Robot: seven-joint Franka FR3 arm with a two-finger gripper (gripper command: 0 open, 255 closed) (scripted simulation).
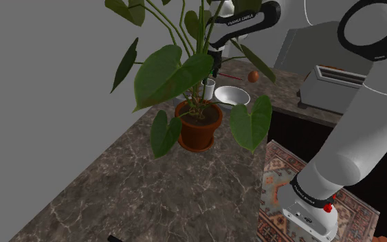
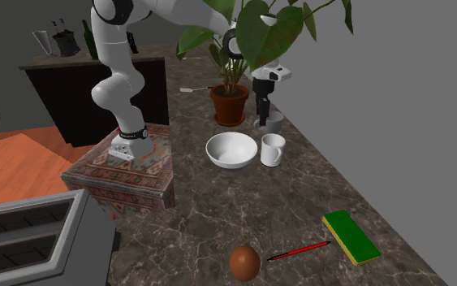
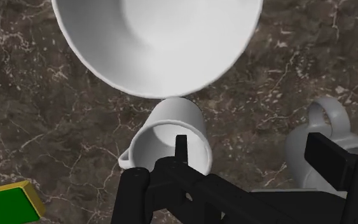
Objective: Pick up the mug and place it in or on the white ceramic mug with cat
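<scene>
Look at the black gripper [image 2: 260, 112]: fingers wide apart, holding nothing, hanging over the gap between the two mugs. Grey mug to be picked up, standing upright on the dark stone counter [image 2: 218, 215], not lifted yet. Going by the second exterior view, find the white mug [image 2: 272, 150] at 6 o'clock from the grey one, just beside it, also upright, mouth open to the top.

Could go wrong, probably: coming down a bit off and poking the rim, so tipping the grey mug over. Could also pinch just the thin wall and lose the mug on the way up. Might bump the white mug during the lift, being so near. Take care when setting one mug on the other: wobbly, easy to topple if put down crooked.

Around: a white bowl [image 2: 231, 151] at 9 o'clock from the white mug, very near, so little room on that side. A potted plant [image 2: 229, 104] at 10 o'clock from the grey mug, with big green leaves [image 2: 259, 32] close to the white arm [image 2: 113, 73]. Well apart, toward 5 and 6 o'clock: a brown ball [image 2: 244, 262], a red pen [image 2: 299, 250], a green sponge [image 2: 351, 236] with a yellow edge. Toaster [image 2: 32, 236] at 8 o'clock, out of the way.
</scene>
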